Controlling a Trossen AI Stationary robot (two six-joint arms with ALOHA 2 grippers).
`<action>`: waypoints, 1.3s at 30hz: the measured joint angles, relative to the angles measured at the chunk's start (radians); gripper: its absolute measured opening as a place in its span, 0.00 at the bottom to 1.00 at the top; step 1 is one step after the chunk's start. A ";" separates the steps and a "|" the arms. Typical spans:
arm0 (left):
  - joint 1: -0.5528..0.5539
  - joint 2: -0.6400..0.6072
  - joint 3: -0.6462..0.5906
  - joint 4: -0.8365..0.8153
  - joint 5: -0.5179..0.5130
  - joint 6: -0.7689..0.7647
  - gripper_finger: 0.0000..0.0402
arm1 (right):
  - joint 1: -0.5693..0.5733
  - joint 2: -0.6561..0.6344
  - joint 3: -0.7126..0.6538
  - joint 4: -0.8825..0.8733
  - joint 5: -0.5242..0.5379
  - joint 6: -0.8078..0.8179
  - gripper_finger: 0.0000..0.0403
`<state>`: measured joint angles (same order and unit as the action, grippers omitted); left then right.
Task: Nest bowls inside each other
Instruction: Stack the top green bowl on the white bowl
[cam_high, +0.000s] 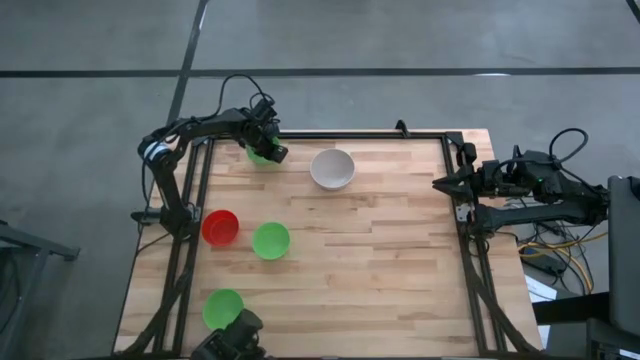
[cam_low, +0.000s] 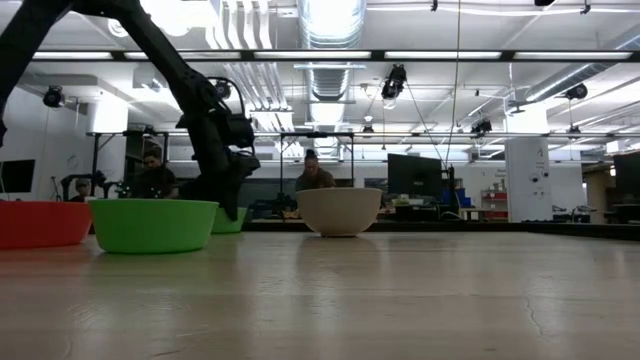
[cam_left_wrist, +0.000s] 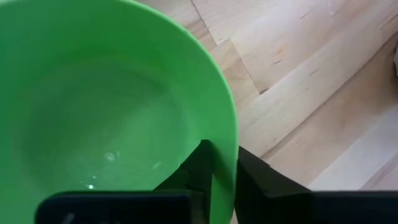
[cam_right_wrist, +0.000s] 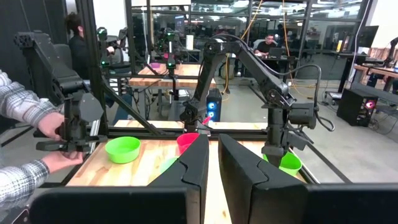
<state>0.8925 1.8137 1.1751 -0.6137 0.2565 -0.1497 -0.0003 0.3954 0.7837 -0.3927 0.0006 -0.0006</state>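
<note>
green bowl (cam_left_wrist: 112, 118) rim seemingly pinched between left fingers (cam_left_wrist: 199, 171).

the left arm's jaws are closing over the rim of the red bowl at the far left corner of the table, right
Not quite: the bowl is green, not red. The left wrist view shows the left gripper with its jaws astride the rim of a green bowl. The red bowl sits untouched further down the left side in the high view.

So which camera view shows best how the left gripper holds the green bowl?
The left wrist view: the left gripper has one finger inside and one outside the rim of the green bowl. The high view shows that gripper covering the bowl; the low view shows it from the side, behind the arm.
</note>
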 joint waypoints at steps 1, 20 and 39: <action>0.000 0.000 0.000 -0.001 -0.001 0.000 0.08 | 0.000 0.000 0.000 0.000 0.000 0.000 0.08; 0.000 -0.003 0.089 -0.059 0.009 0.028 0.05 | 0.000 0.000 0.000 0.000 0.000 0.000 0.08; -0.002 -0.031 0.222 -0.159 0.005 0.041 0.02 | 0.000 0.000 0.000 0.000 0.000 0.000 0.08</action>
<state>0.8908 1.7823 1.3968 -0.7728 0.2612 -0.1089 -0.0004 0.3956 0.7837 -0.3927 0.0006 -0.0006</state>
